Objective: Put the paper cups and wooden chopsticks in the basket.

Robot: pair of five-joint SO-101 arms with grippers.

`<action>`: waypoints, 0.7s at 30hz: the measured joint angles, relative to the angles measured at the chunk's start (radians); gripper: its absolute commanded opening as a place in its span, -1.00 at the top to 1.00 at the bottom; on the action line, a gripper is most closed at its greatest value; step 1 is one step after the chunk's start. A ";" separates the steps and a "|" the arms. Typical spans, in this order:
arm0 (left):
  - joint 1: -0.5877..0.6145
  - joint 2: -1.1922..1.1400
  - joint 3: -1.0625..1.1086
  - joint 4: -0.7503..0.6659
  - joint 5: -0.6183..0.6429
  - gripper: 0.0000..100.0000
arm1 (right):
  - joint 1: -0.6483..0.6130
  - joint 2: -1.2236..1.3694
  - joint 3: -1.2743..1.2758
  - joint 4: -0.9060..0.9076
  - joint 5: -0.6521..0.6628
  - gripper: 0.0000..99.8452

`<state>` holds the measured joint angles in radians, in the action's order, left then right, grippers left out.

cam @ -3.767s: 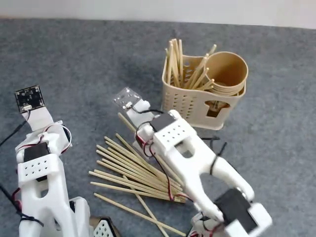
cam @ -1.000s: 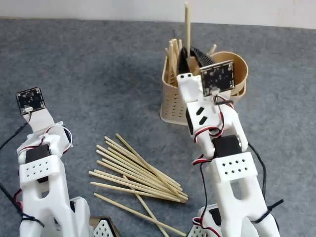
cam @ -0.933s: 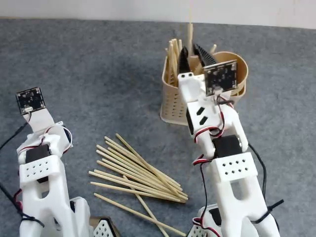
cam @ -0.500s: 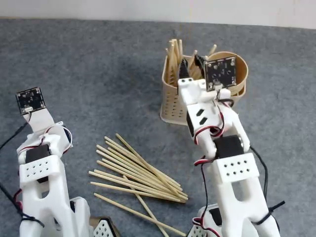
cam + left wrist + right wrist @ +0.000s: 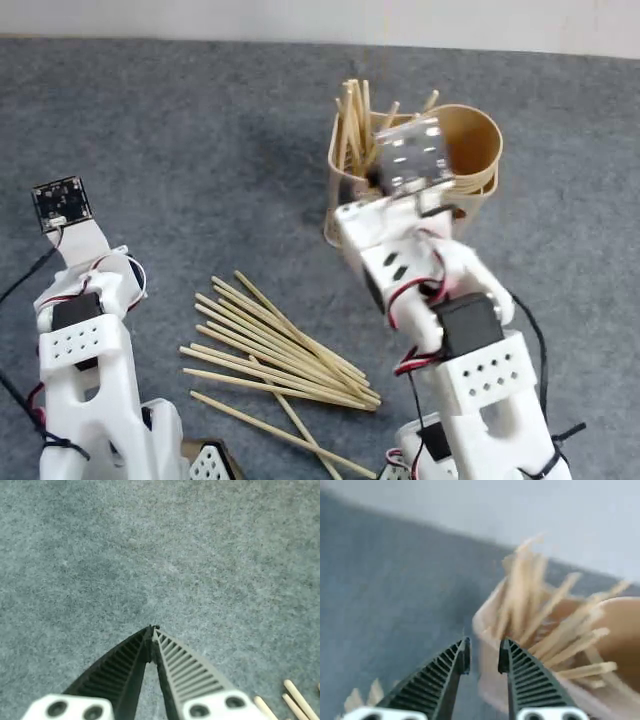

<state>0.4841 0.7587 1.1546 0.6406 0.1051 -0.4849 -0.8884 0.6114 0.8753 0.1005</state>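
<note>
Chopsticks point(image 5: 268, 347), roughly a dozen, lie loose; one basket point(image 5: 347, 185); left claw point(image 5: 151, 629) together, right claw point(image 5: 484, 647) apart.

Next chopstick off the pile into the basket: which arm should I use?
Probably right. The right gripper is open and empty beside the basket, with the chopstick pile just back along its arm. The left gripper is shut over bare carpet, farther from the basket.
</note>
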 measured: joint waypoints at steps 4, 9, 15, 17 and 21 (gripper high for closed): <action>0.031 0.000 0.000 0.000 0.000 0.99 | -0.126 0.000 0.000 0.124 0.068 0.78; 0.057 0.000 0.000 0.000 0.000 0.99 | -0.265 -0.002 0.005 0.244 0.084 0.78; 0.064 0.000 0.000 0.000 0.000 0.99 | -0.425 -0.002 0.149 0.305 0.084 0.78; 0.064 0.000 0.000 0.000 0.000 0.99 | -0.468 -0.002 0.215 0.307 0.084 0.78; 0.087 0.000 0.000 0.000 0.000 0.99 | -0.539 -0.002 0.336 0.307 0.080 0.78</action>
<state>0.5715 0.7587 1.1546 0.6406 0.1051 -1.0234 -0.8899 0.9475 1.1822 0.1803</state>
